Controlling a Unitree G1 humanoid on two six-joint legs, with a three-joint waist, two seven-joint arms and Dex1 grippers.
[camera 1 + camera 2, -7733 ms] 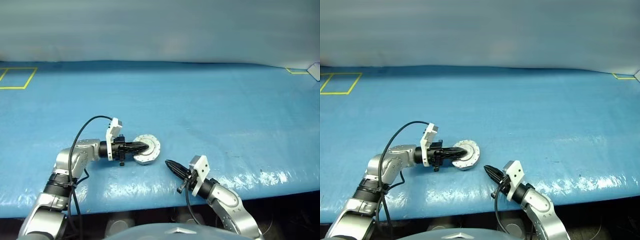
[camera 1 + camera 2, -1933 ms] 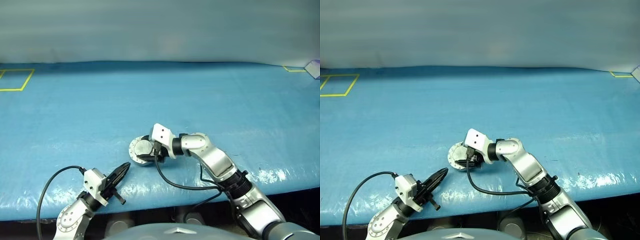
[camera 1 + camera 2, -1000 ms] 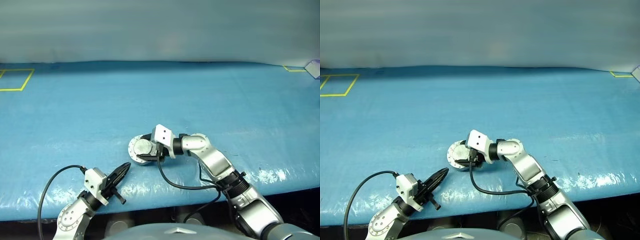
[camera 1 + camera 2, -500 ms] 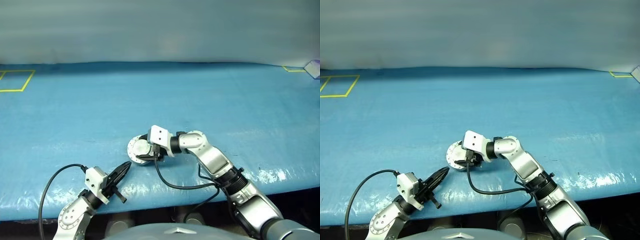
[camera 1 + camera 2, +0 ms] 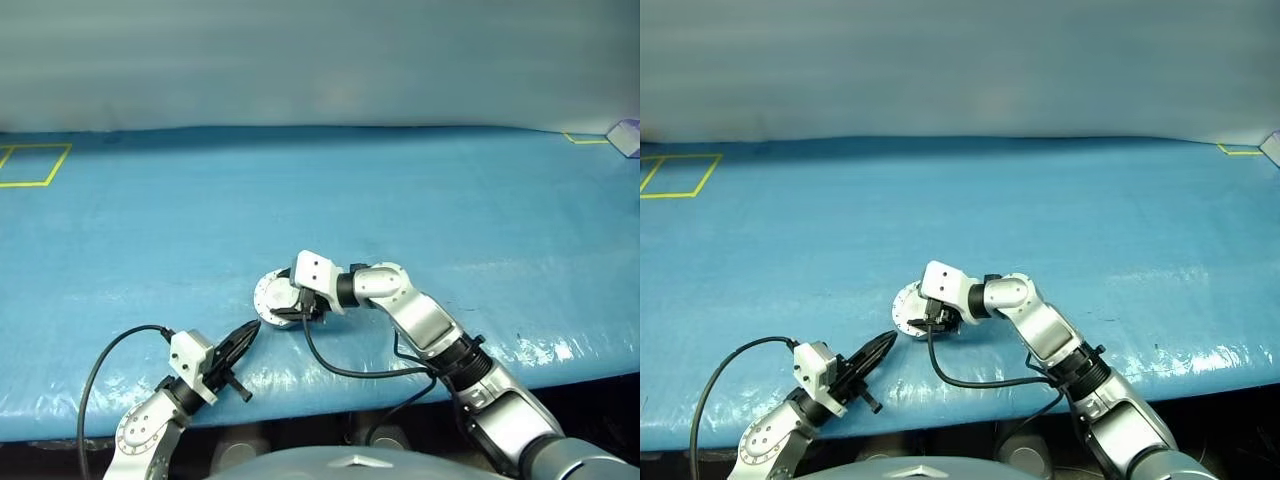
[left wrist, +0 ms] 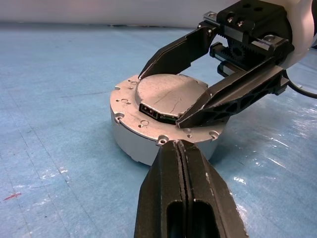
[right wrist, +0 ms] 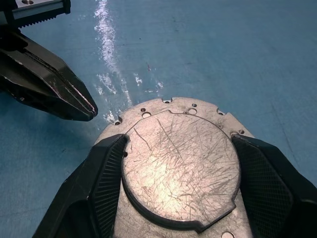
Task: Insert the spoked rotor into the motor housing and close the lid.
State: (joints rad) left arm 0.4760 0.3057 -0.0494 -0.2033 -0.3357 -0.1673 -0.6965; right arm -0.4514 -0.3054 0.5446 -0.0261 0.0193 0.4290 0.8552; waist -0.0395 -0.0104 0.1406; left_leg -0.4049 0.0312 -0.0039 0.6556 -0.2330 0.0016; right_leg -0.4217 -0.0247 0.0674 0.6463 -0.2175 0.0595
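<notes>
Closed motor housing [image 6: 163,134] on the blue, crinkled plastic-covered table [image 5: 450,200], near its front edge.
The lid [image 7: 181,163], a scratched grey metal disc with notched, screw-holed rim, lies flat on top. The right gripper [image 7: 178,178] spreads its black ribbed jaws wide around the raised centre circle. The left gripper [image 6: 179,144], jaws shut and empty, points just beside the housing.

The worktop [image 5: 420,190] was covered by a blue, slightly wrinkled sheet with glossy patches near its front edge; yellow tape outlines [image 5: 30,163] were marked at its far left and far right corners; the motor housing [image 6: 148,141], a round silver-grey puck, was set directly on the sheet near the front edge, left of centre; its lid [image 7: 181,166], a scratched grey disc with a notched edge, was laid flat on top, closed.
</notes>
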